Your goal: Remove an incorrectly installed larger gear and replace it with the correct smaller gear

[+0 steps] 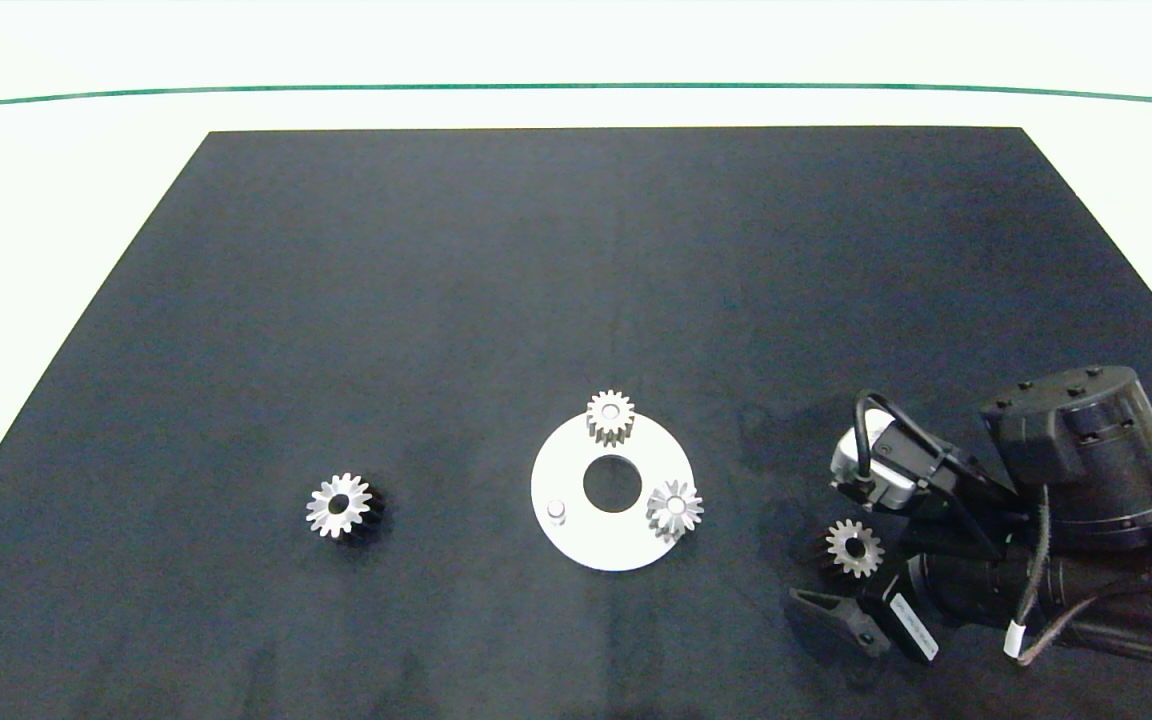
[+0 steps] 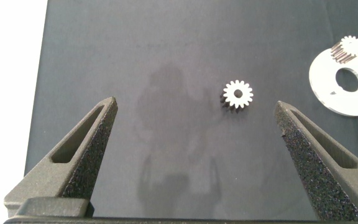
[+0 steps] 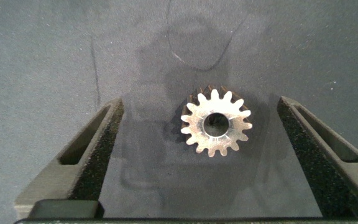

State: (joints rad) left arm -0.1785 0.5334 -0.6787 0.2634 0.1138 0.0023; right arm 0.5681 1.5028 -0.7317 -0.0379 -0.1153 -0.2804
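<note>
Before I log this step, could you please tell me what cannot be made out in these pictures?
- Head view: the left tool lies outside the frame; only its own wrist view shows it.
- Head view: one finger of the right tool is hidden under the wrist camera.
- Left wrist view: the plate is cut off by the picture's edge.
- All views: the underside of the smaller gear faces the mat.

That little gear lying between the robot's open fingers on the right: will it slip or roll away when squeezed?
The smaller gear lies flat on the dark mat, so rolling seems unlikely. It looks like solid metal, probably stiff and heavy for its size. The right gripper has rough-looking pads, which should bite on the blunt teeth, though an off-centre squeeze might turn it.
</note>
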